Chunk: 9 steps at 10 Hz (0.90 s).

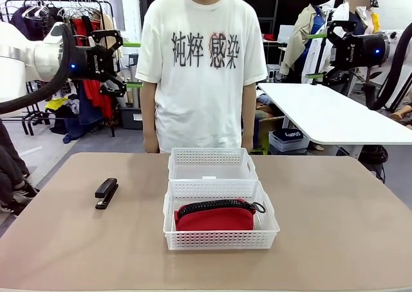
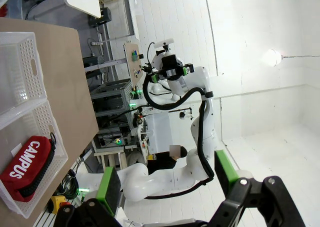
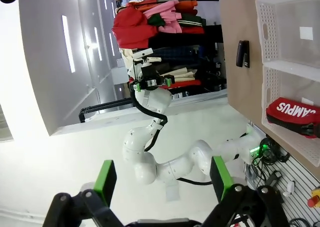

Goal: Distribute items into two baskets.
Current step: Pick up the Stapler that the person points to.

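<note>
The red pouch (image 1: 215, 219), marked CAMPUS, is seen lying in the nearer basket (image 1: 221, 242), against which the far basket (image 1: 212, 157) is set, end to end. The black stapler (image 1: 107, 193) is found on the table (image 1: 335, 228), to the robot's left of both baskets and apart from them. The left gripper (image 1: 132, 65) and the right gripper (image 1: 315, 55) are held high above the table, fingers spread wide

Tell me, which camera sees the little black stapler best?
The front view: the stapler lies whole and close on the table, left of the baskets. The right wrist view has it small, dark and sideways beside the empty basket. The left wrist view faces the red pouch instead.
</note>
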{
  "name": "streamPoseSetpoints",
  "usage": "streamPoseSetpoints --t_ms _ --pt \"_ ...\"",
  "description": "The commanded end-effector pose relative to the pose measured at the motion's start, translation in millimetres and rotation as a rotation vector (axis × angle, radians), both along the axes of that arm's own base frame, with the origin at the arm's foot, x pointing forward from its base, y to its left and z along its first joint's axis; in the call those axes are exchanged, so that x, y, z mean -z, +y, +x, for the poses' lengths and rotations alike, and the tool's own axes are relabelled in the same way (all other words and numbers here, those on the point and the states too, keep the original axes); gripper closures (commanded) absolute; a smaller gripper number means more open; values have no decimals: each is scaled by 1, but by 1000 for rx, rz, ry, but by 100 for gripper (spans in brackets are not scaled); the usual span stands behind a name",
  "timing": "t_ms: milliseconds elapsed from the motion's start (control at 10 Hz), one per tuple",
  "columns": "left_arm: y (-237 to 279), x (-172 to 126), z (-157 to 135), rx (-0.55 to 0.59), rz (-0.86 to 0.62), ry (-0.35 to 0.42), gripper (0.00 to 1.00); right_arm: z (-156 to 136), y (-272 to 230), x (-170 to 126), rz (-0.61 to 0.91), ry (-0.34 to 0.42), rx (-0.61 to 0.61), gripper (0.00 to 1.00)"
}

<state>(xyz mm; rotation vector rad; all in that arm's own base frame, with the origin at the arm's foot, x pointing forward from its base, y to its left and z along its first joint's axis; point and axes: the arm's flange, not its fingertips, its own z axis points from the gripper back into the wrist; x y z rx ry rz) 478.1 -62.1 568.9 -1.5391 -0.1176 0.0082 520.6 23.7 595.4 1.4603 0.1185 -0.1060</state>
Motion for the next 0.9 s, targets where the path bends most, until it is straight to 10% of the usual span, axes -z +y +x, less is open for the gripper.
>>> streamPoseSetpoints --t_ms 0,800 --pt "0 -2 -1 0 -2 -4 0 0 0 -5 20 -5 6 0" --pt "0 -2 -1 0 -2 -4 0 0 0 -5 20 -5 6 0"
